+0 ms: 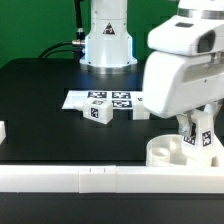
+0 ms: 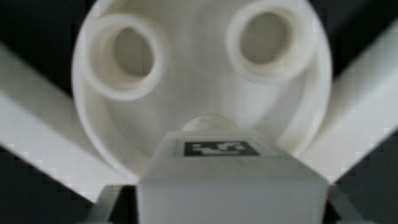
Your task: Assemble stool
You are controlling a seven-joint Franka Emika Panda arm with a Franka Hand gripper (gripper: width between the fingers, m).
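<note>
The round white stool seat lies at the exterior view's lower right, just behind the long rail. My gripper is shut on a short white stool leg with a black-and-white tag and holds it upright directly over the seat. In the wrist view the held leg fills the near part between the jaws of my gripper, and the seat with two round sockets lies right beyond it. A loose tagged leg lies on the table at centre.
The marker board lies flat at the table's middle, with another white part at its right end. A long white border rail runs along the front. A small white piece is at the left edge. The robot's base stands behind.
</note>
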